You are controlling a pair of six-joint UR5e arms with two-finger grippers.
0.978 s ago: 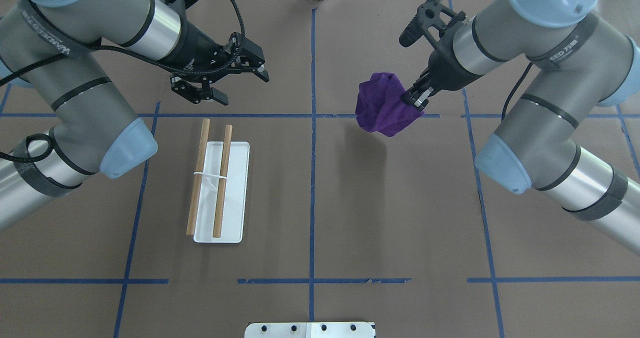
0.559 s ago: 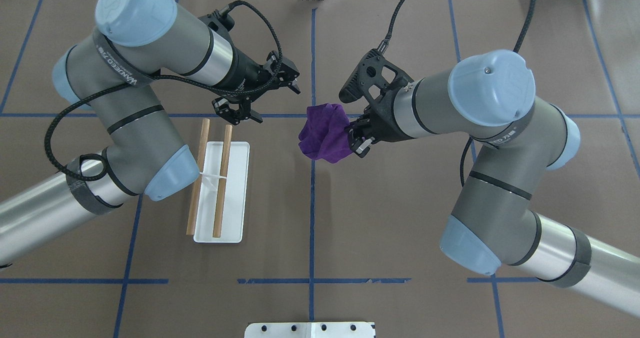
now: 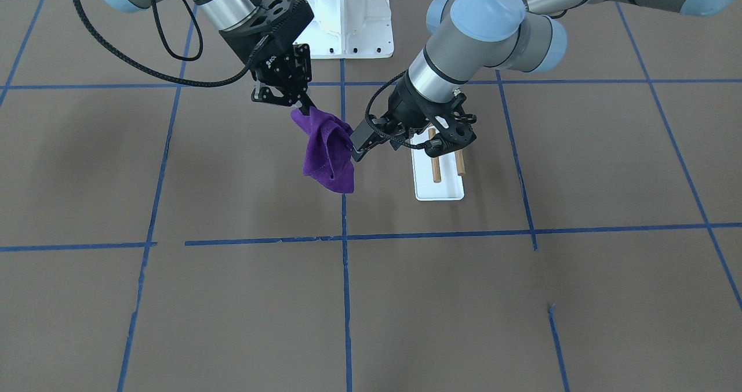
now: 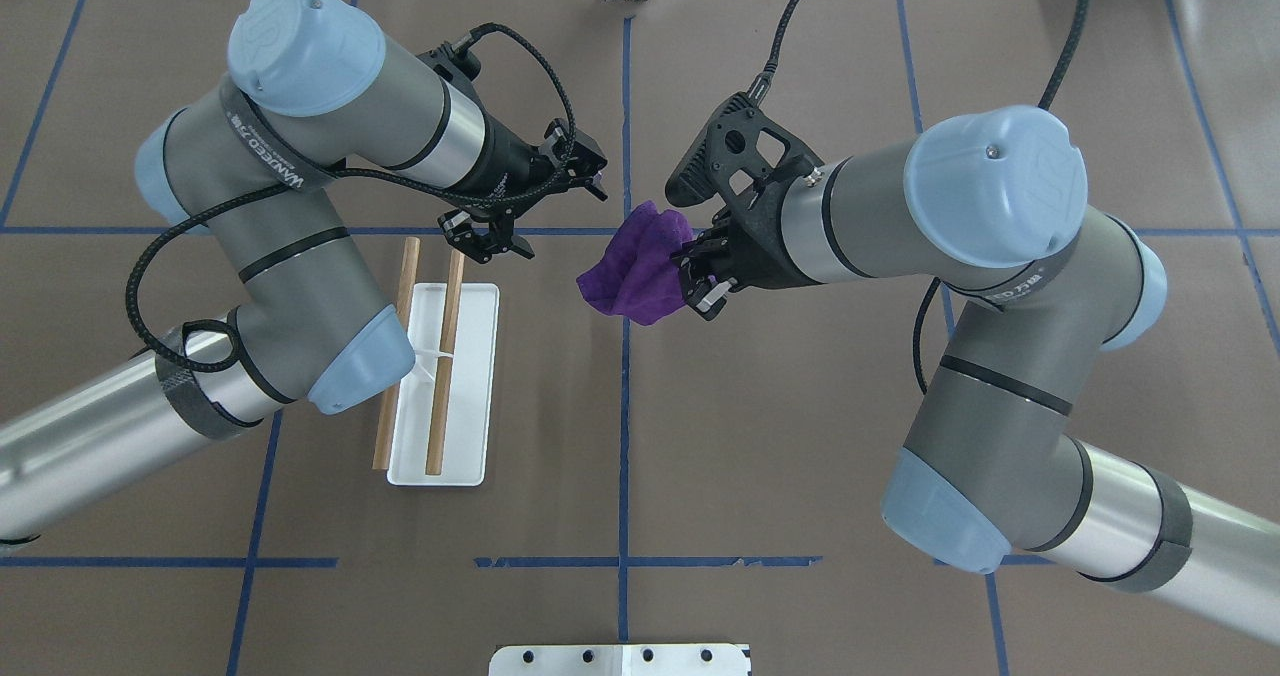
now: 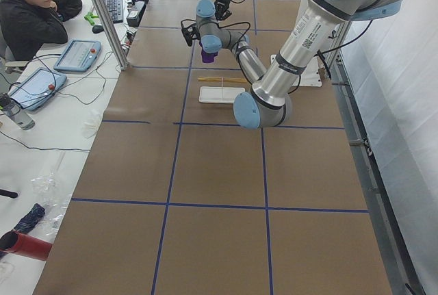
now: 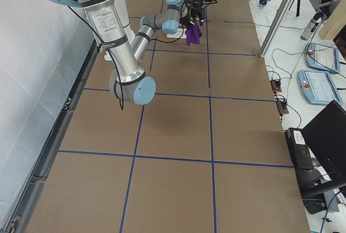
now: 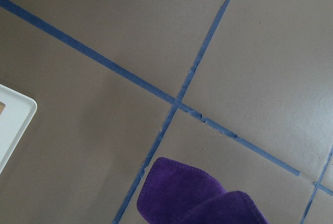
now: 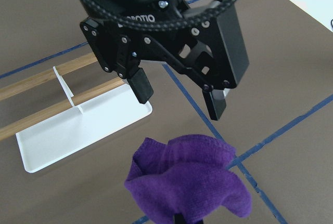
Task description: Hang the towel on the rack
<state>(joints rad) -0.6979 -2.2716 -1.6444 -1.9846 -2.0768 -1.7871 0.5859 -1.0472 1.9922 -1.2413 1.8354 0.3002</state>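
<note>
The purple towel (image 4: 632,278) hangs bunched from my right gripper (image 4: 697,278), which is shut on its top edge above the table's middle. It also shows in the front view (image 3: 328,155), pinched by the right gripper (image 3: 302,106). My left gripper (image 4: 556,218) is open and empty, just left of the towel and facing it. The right wrist view shows the left gripper (image 8: 179,96) wide open above the towel (image 8: 187,185). The rack (image 4: 470,406), a white base with two wooden dowels (image 4: 440,406), lies on the table below the left arm.
The white robot pedestal (image 3: 345,15) stands at the table's robot side. Blue tape lines (image 4: 624,456) grid the brown table. An operator (image 5: 31,14) sits beyond the far table edge with tablets and cables.
Both arms have swung in toward the table's middle. The right gripper has carried the towel to the left, and the open left gripper has moved right, close to it.
</note>
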